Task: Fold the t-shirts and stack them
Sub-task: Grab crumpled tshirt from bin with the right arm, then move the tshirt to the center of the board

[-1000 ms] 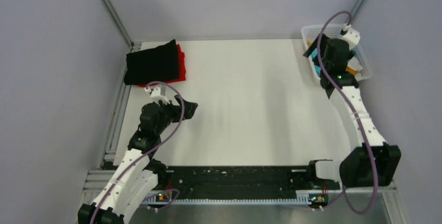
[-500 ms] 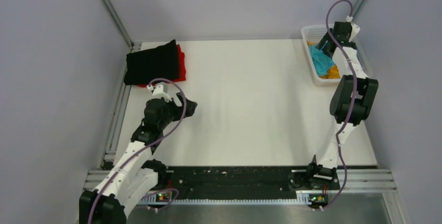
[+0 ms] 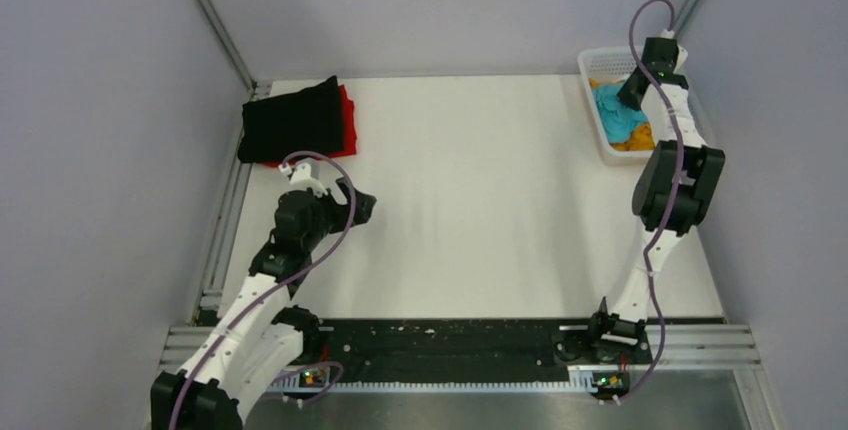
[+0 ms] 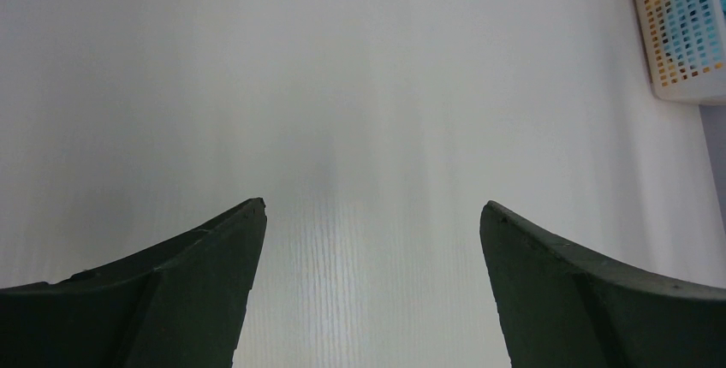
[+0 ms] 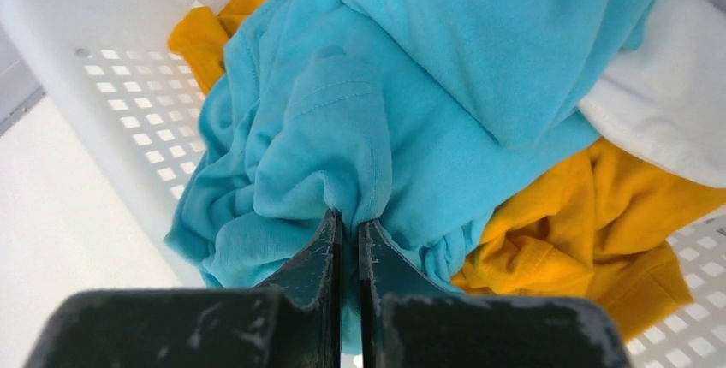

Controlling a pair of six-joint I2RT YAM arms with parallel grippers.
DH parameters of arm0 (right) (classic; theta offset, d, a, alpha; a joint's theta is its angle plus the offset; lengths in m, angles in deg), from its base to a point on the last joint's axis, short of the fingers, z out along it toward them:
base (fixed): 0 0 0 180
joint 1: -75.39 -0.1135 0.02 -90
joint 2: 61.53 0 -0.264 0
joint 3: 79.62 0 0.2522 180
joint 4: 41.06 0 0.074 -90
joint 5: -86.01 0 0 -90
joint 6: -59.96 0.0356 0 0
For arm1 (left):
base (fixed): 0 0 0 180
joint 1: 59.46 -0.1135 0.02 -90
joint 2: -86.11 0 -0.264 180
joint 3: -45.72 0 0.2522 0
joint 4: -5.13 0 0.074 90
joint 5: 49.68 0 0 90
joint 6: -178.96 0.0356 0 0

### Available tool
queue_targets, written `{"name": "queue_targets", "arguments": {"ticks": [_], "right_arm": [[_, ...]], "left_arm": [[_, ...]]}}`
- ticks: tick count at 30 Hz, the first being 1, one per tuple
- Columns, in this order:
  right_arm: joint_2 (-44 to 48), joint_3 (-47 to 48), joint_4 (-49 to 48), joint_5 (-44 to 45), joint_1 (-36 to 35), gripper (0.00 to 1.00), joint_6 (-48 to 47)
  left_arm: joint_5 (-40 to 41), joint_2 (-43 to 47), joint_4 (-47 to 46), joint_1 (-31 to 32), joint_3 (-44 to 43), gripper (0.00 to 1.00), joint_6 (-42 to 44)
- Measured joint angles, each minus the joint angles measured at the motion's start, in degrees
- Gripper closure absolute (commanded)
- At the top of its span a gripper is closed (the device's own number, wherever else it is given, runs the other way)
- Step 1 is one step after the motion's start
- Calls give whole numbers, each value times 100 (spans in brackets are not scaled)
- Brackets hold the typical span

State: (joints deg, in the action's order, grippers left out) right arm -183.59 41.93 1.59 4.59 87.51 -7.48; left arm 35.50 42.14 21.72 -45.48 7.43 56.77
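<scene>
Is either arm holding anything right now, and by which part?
The right pincer is shut on a bunched fold of the turquoise t-shirt lying in the white basket. The left pincer is open, holding nothing.

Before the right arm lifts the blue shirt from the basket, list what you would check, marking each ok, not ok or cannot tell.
1. Right gripper shut on the blue shirt: ok.
2. Orange shirt outside the pinch: ok.
3. White cloth free of the blue shirt: cannot tell.
4. Left gripper open, above the table: ok.
5. Black shirt stacked on red shirt, far left corner: ok.
</scene>
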Motion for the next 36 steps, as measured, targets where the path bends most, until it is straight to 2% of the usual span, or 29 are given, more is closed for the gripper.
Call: {"name": "queue_targets", "arguments": {"ticks": [3, 10, 13, 17, 22, 26, 32, 36], "right_arm": [[356, -7, 107, -35, 0, 100, -83], [2253, 101, 20, -780, -151, 100, -201], [2999, 396, -144, -1115, -616, 100, -308], [3762, 562, -417, -2149, -1585, 100, -299], [4072, 490, -890, -3757, -2203, 100, 133], [4057, 251, -1130, -4531, -2723, 100, 468], [4019, 9, -1620, -5115, -3274, 100, 907], [4188, -697, -2326, -5252, -3296, 100, 1191]], "left_arm": [[0, 74, 28, 0, 0, 1, 0], [-31, 129, 42, 0, 0, 1, -2], [-28, 227, 105, 0, 0, 1, -4], [15, 431, 195, 0, 0, 1, -31], [221, 756, 269, 0, 0, 1, -120], [487, 968, 476, 0, 0, 1, -243], [1029, 1303, 907, 0, 0, 1, -446], [1440, 1556, 1174, 0, 0, 1, -608]]}}
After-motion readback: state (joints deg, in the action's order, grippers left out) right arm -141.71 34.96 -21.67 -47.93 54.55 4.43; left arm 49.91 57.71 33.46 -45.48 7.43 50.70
